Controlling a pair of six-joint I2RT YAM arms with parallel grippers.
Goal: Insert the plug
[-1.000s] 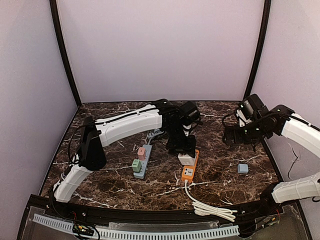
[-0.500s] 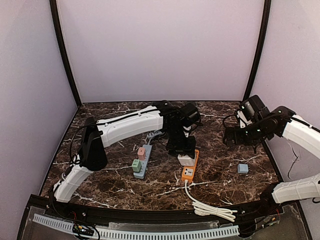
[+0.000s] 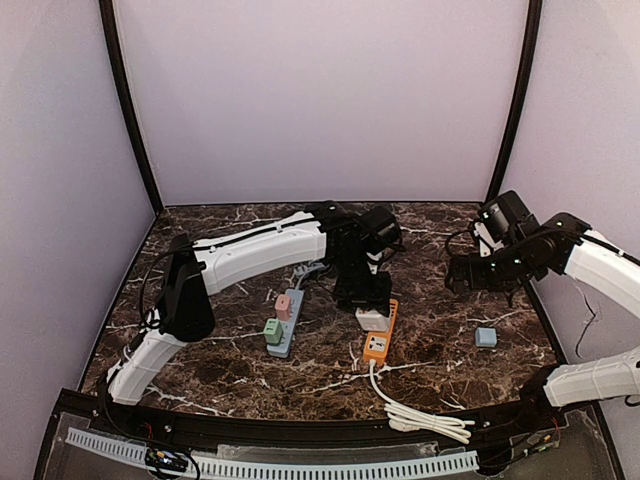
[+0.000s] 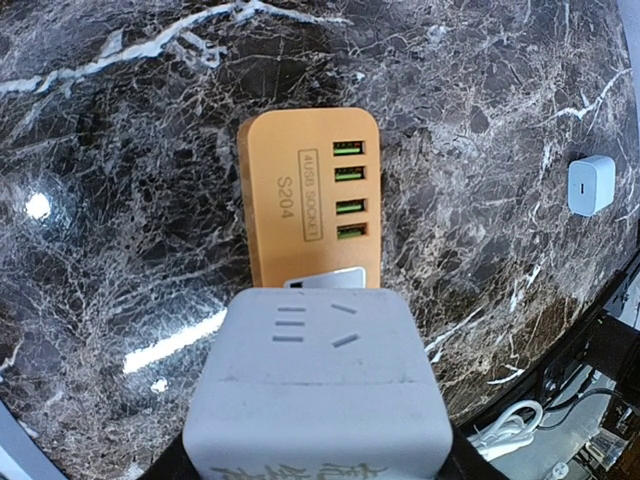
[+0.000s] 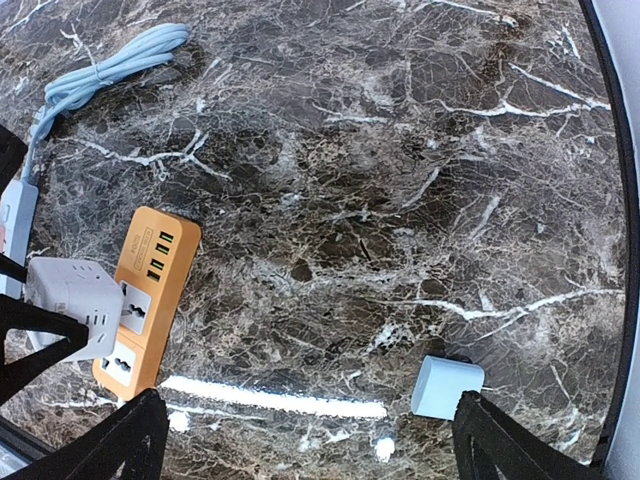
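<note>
Above strip, left gripper with plug

— What crowds the orange power strip?
— The left tool hangs right over it, clamped on the white cube plug. A grey strip lies to its left, and a white cable bunches off its near end.
— And its right side?
— Open worktop out to a small blue adapter. The right tool, jaws wide, hangs beyond that.
</note>
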